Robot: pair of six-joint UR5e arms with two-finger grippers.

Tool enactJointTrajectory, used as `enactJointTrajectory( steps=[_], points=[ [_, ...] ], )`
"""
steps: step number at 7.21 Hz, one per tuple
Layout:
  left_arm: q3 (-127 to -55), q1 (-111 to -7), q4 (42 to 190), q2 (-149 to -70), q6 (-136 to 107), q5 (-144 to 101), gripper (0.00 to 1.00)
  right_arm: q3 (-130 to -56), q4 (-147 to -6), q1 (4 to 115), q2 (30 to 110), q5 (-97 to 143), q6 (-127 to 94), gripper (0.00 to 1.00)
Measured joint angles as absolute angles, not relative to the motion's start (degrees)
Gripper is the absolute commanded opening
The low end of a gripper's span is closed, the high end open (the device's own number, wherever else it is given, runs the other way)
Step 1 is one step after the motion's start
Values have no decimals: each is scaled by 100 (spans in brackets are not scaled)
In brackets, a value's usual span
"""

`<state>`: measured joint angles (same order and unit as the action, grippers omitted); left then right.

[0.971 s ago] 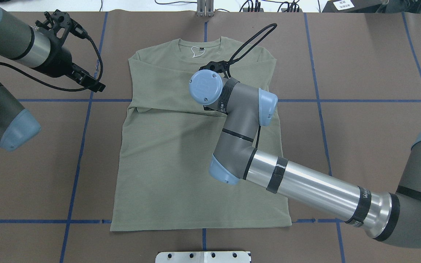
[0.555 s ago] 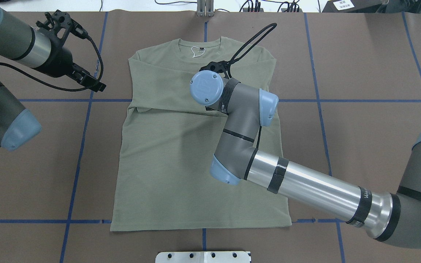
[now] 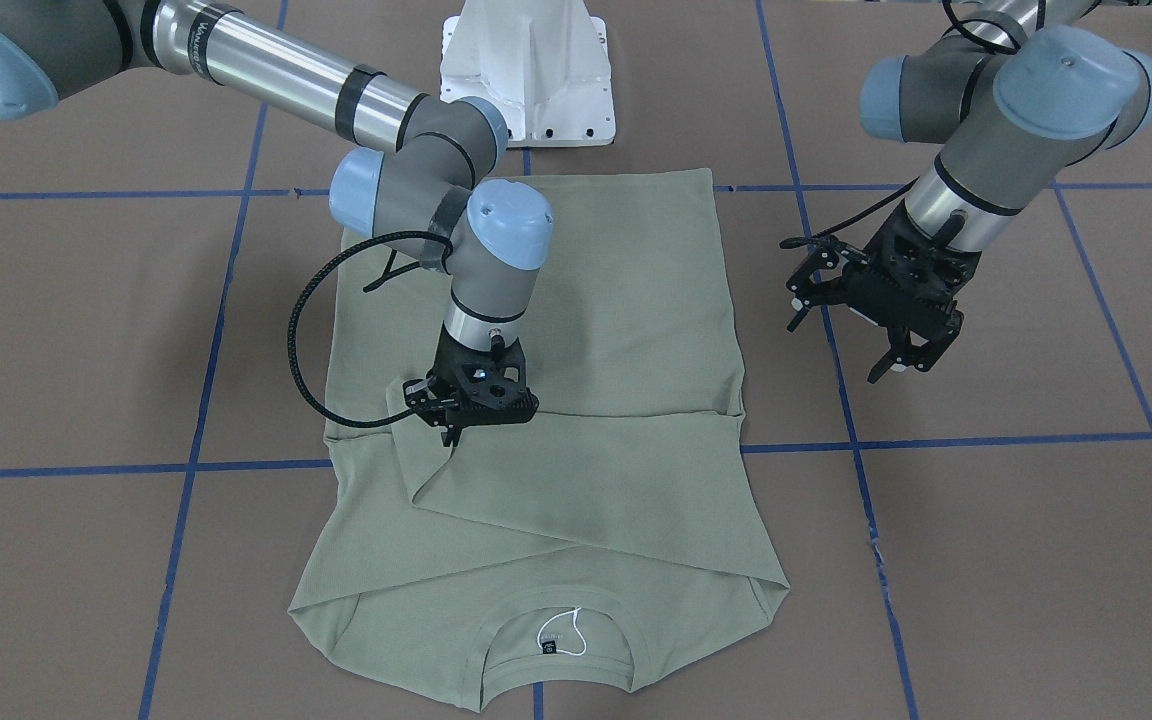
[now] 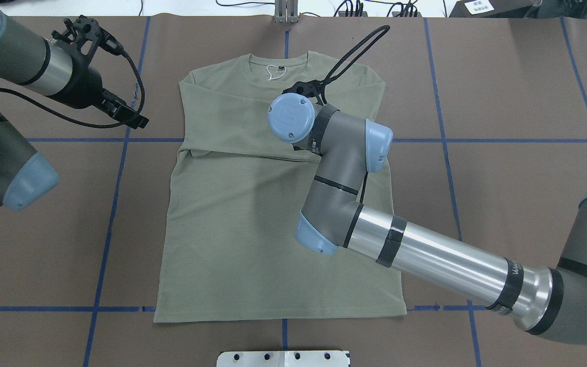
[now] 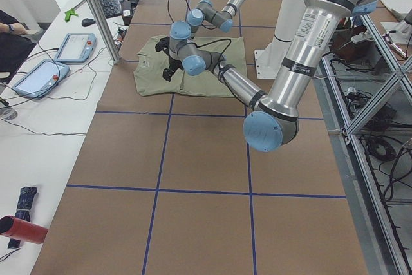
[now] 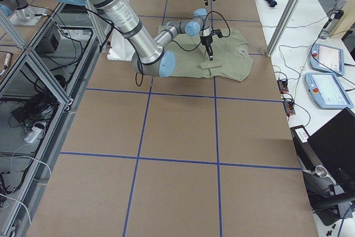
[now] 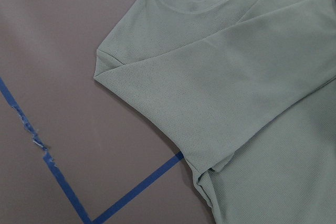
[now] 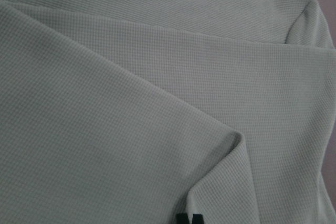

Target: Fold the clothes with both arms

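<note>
Progress, by my reckoning, is about a third. In the front-facing view the shirt (image 3: 626, 300) lies flat at the middle of the surface (image 3: 1036, 560), collar toward the operators' edge and hem toward the robot's edge. Both sleeves (image 3: 576, 490) are already crossed over the chest, and the body folds are not yet done. The right end effector (image 3: 453, 432) stands tip-down on the upper sleeve's cuff with its fingers drawn nearly together; I cannot tell whether cloth is pinched between them. The left end effector (image 3: 901, 345) hovers off the shirt, toward the surface's edge on the robot's left, fingers spread and holding nothing. Overhead, the hem runs straight along the robot's edge. The right wrist view gives me two black tips with a sliver of gap at the cuff corner. The left wrist view shows a shoulder, the collar, a folded sleeve and bare surface. That surface is brown sheeting crossed by blue tape lines (image 3: 936, 440), frayed in one spot. The side views add a side bench with tablets (image 5: 74, 46) and a keyboard (image 5: 106, 3), and aluminium framing (image 6: 33, 76) beside the robot.
</note>
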<state>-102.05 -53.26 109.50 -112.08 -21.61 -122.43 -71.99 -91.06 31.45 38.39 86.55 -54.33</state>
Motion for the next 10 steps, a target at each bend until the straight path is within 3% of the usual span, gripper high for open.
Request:
enactJointTrajectory(
  steps=[7, 8, 9, 10],
  points=[
    [-10220, -5310, 11032, -11215, -2192, -12233, 100, -7753, -9220, 3615, 4506, 8666, -4522, 1],
    [-10221, -5309, 11043, -11215, -2192, -12229, 100, -7753, -9215, 3624, 4527, 8666, -4502, 35],
    [-10220, -5309, 11058, -11215, -2192, -12227, 100, -7754, -9208, 3627, 4557, 8668, -4495, 99],
    [-10217, -5309, 11068, -11215, -2191, -12226, 100, -7755, -9137, 3629, 4618, 8670, -4498, 100]
  ],
)
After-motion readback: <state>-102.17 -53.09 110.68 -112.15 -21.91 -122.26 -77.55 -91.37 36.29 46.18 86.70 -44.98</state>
